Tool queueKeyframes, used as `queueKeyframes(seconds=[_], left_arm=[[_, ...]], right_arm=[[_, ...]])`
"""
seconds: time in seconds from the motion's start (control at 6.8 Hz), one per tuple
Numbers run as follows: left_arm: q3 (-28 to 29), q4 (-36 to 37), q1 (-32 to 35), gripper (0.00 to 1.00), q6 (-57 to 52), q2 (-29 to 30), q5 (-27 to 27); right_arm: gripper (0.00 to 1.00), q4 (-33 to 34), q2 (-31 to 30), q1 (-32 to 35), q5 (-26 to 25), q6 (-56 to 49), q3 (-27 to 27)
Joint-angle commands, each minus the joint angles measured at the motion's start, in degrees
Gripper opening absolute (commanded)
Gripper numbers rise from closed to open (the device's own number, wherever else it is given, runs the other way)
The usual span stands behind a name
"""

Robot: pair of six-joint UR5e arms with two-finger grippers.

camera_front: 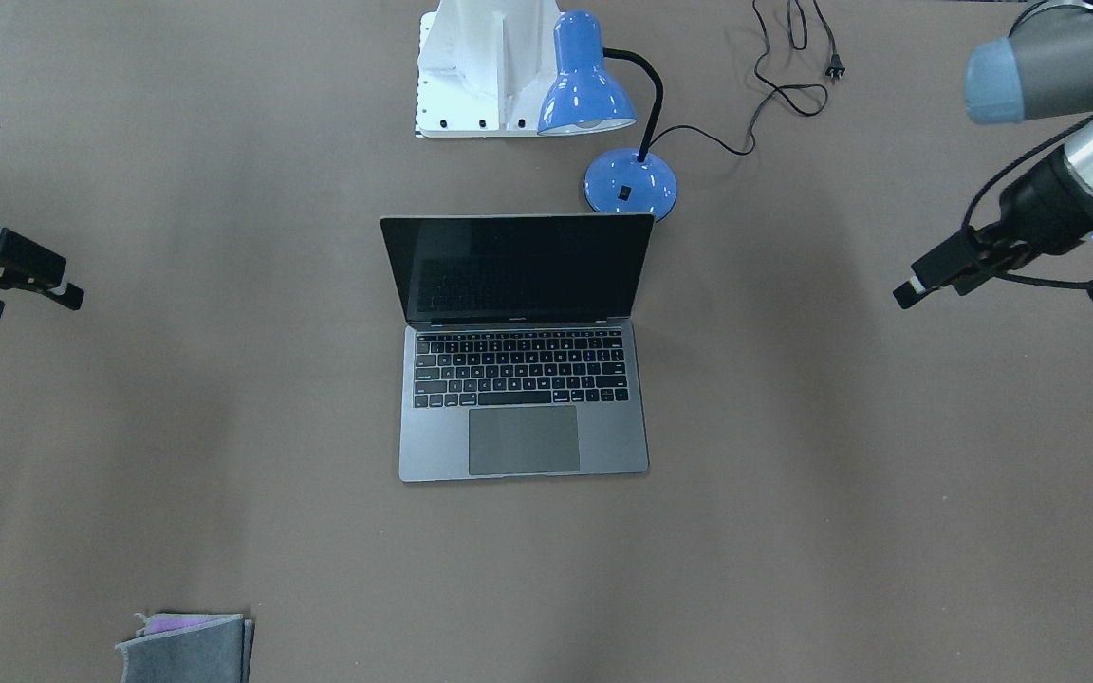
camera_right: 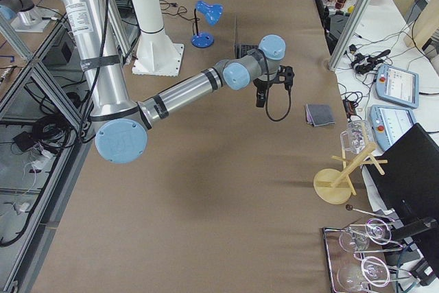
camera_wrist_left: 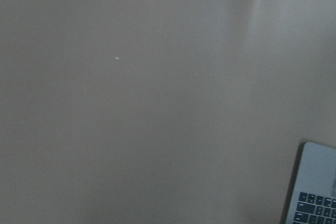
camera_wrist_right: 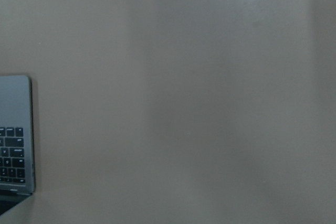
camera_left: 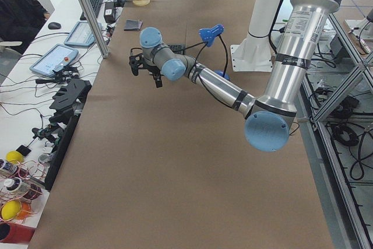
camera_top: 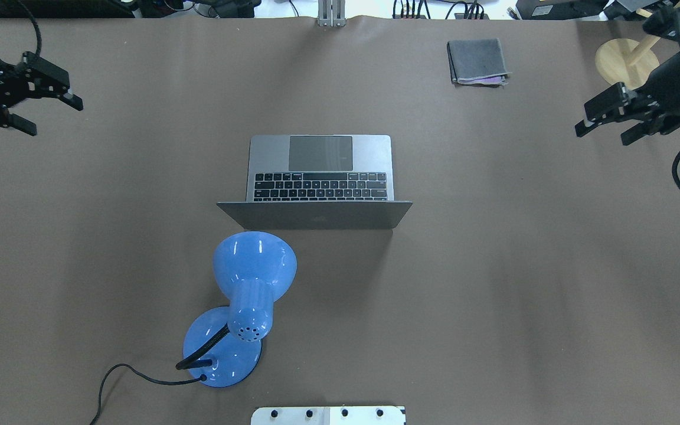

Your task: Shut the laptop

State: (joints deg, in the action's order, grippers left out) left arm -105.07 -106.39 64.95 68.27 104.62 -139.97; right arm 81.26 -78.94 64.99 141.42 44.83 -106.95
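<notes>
My left gripper (camera_top: 51,116) and right gripper (camera_top: 602,134) both hang spread, empty, well apart from the thin space-grey metal laptop (camera_top: 375,159). I'd nudge the top of its lid (camera_top: 316,215) down gently.

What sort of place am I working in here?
Probably a robotics lab rather than an office: industrial arms mounted at a covered table, with teach pendants and loose cables alongside it.
</notes>
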Motion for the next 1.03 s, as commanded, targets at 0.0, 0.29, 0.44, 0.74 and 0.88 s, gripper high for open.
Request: queueKeyframes(seconds=[0.0,0.29,0.44,0.74,0.88], left_arm=[[-2.1,-2.7,-6.1,0.97,5.6,0.0,0.9],[-4.5,-3.1,-12.8,0.96,5.6,-1.4,5.3],[-6.8,-3.6,-17.5,0.97,5.7,-3.5,9.1],[-7.4,-8.8,-24.5,0.76,9.9,-5.5,14.7],[-7.5,-9.1,-25.6,0.65,11.3,-5.4,14.8]], right_arm=[[0.98,-15.0,-2.6,-7.7,0.2,16.1,-1.4],[0.97,-18.6,-2.4,-15.0,-0.5,25.9,-3.8],[0.98,-18.6,-1.8,-18.6,-2.2,29.5,-4.8],[0.96,-18.6,-1.7,-23.1,-5.0,30.7,-5.3],[0.82,-18.6,-1.7,-24.2,-5.2,30.7,-5.7]])
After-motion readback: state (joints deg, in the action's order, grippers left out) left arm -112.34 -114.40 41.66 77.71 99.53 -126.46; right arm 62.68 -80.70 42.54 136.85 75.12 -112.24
